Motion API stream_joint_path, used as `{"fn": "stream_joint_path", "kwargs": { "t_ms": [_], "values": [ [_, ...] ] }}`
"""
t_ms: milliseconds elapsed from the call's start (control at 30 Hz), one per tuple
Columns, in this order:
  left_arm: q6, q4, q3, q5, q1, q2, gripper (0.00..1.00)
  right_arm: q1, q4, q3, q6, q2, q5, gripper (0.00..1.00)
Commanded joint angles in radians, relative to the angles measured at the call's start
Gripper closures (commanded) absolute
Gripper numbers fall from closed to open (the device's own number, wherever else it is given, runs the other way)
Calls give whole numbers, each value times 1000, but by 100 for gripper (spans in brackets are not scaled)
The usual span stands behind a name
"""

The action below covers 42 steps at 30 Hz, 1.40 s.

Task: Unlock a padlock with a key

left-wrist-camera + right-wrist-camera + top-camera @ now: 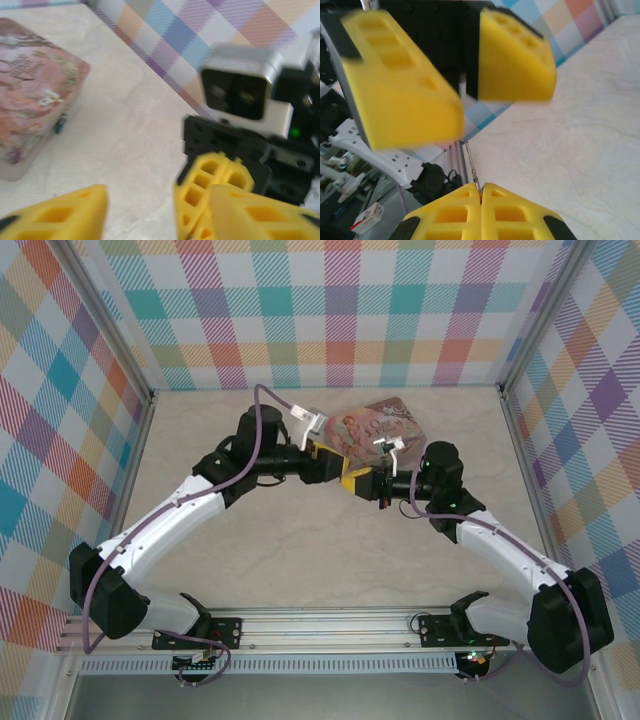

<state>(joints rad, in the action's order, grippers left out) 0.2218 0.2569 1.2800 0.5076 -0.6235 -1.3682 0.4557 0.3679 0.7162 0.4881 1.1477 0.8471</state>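
Now, top external: both arms meet beside the tin (pixel 385 423) | left wrist: left gripper (pixel 145 220) released, empty; padlock (pixel 60 123) on the tin's side, well apart | right wrist: right gripper (pixel 481 192) clenched on the key (pixel 470 160); inserting and turning not yet done.

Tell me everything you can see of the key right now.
The key shows as a thin, straight, silver-grey metal shaft, slightly blurred. Its lower end is pinched between the shut yellow fingers of the right gripper, which hide the rest, so its head cannot be seen. It stands nearly upright in the right wrist view, leaning a little left, above the pale marbled table. Its free end points at the open left gripper; whether it touches a finger there cannot be told.
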Motion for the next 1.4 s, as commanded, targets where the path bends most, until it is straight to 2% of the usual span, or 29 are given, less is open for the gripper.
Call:
{"fn": "stream_joint_path", "kwargs": {
  "t_ms": [0,67,200,300,500,733,1033,1367],
  "values": [
    [90,-1,23,-149,67,12,29,-6,-163,-19,-76,-44,-136,99],
    [104,56,28,-258,80,-13,18,-8,-207,-39,-78,-67,-218,99],
    [148,74,23,-445,93,-87,10,-8,-285,-78,-71,-124,-396,99],
    [179,77,57,-493,99,-182,8,-9,-342,-88,-68,-167,-504,98],
    [253,83,176,-478,100,-418,7,-9,-395,-127,-52,-263,-605,98],
    [299,76,322,-459,100,-639,4,-9,-421,-190,-16,-352,-650,98],
    [317,71,401,-415,100,-766,6,-9,-461,-220,-3,-413,-680,98],
    [295,69,260,-444,139,-723,15,-9,-472,-211,-14,-403,-686,98]
  ]
}}
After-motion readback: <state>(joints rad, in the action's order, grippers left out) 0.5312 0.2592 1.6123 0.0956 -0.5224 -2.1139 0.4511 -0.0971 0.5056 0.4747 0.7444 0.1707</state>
